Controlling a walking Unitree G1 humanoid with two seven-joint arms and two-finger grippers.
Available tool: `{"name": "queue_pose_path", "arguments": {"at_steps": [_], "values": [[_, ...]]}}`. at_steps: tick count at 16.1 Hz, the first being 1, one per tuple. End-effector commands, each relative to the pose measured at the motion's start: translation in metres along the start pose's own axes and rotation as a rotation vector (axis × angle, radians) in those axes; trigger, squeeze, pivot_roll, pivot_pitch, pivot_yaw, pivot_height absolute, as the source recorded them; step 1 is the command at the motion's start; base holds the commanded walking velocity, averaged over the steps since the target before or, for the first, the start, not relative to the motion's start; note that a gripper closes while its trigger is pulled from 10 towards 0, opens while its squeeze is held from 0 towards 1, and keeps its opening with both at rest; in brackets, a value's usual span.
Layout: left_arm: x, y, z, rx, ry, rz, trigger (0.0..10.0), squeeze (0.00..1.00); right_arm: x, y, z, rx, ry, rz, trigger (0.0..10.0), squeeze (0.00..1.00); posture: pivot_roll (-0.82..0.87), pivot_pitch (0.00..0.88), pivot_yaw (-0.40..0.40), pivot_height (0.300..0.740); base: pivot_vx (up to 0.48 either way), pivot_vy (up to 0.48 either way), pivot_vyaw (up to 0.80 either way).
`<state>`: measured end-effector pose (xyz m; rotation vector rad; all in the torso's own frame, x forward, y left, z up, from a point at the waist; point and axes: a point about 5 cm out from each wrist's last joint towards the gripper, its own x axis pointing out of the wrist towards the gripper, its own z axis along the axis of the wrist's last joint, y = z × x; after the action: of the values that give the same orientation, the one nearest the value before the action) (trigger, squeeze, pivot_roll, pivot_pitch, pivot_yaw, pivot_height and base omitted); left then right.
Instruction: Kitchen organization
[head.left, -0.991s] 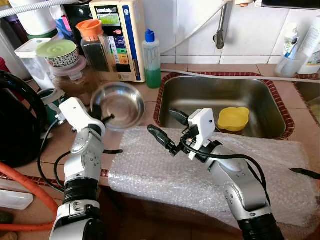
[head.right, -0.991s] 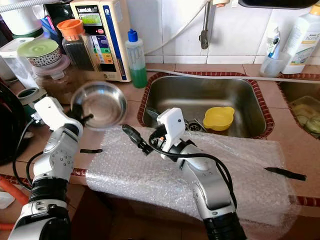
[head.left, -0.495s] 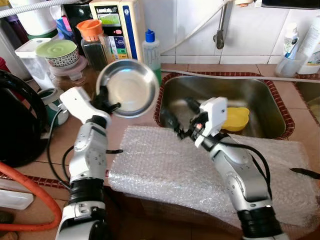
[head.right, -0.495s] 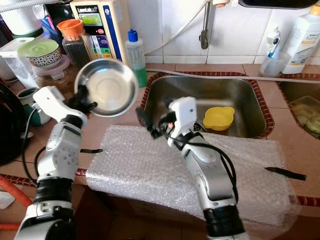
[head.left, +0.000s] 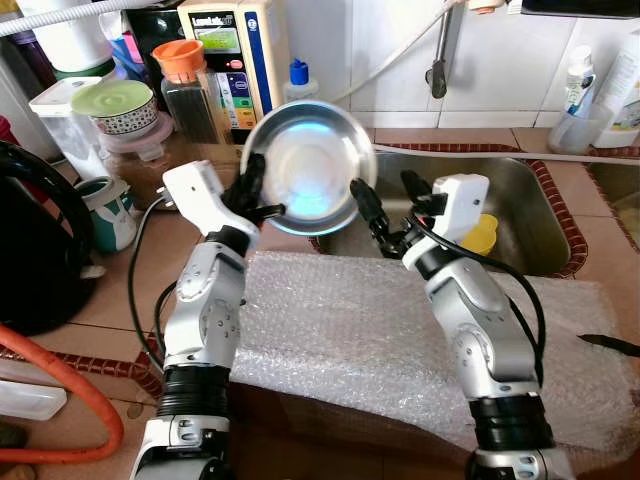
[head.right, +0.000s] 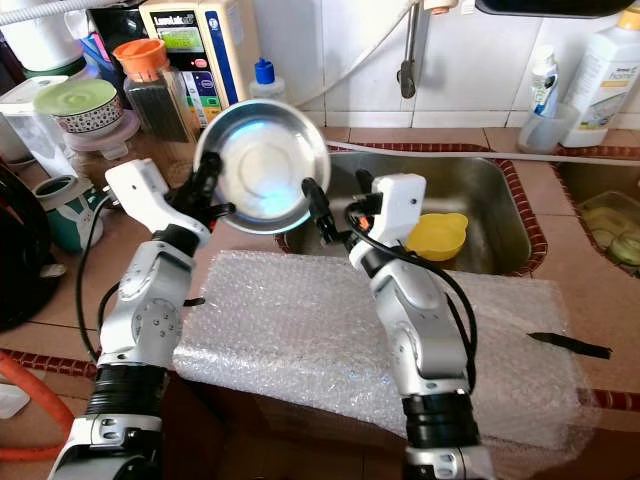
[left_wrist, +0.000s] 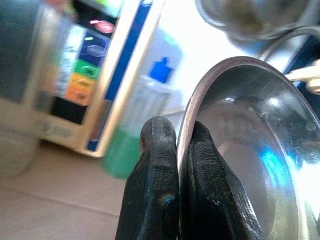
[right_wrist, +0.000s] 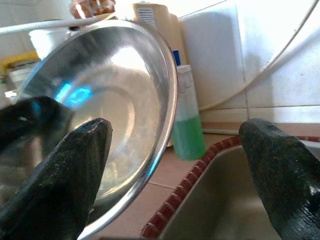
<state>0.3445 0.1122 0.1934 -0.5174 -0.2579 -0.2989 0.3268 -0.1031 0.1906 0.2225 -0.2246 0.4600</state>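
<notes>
Steel bowl (head.left: 308, 167) held tilted on edge above the counter (head.left: 120, 290), at the sink's (head.left: 520, 215) 9 o'clock side; left gripper (left_wrist: 172, 150) jaws pinch its rim. Right gripper (head.left: 385, 205) jaws spread, straddling the opposite rim. Likely light, rigid, slippery; thin rim is the best hold.

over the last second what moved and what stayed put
The left pincer, still clamped on the steel bowl's rim, lifted it toward the sink. The open right pincer rose to straddle its far rim. Yellow bowl, bubble wrap and soap bottle stayed.
</notes>
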Motion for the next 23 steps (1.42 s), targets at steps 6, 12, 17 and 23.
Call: {"name": "queue_pose_path", "arguments": {"at_steps": [6,12,17,23], "values": [[-0.007,-0.022,0.001,0.001,0.007,-0.149,0.0,0.00,0.013,-0.003,0.001,0.016,-0.008,-0.060,0.0,0.00,0.01,0.016,0.110,0.740,0.000,0.000,0.00],[-0.008,-0.022,0.000,0.006,0.023,-0.155,0.0,0.00,0.012,-0.018,0.005,0.088,-0.043,-0.170,0.0,0.00,0.01,0.016,0.119,0.740,0.000,0.000,0.00],[-0.009,-0.018,0.001,0.015,0.027,-0.142,0.0,0.00,0.010,-0.020,0.004,0.109,-0.043,-0.194,0.0,0.00,0.01,0.019,0.120,0.740,0.000,0.000,0.00],[-0.010,-0.018,-0.004,0.027,0.050,-0.140,0.0,0.00,0.011,-0.021,0.003,0.127,-0.042,-0.197,0.0,0.00,0.02,0.017,0.121,0.740,0.000,0.000,0.00]]}}
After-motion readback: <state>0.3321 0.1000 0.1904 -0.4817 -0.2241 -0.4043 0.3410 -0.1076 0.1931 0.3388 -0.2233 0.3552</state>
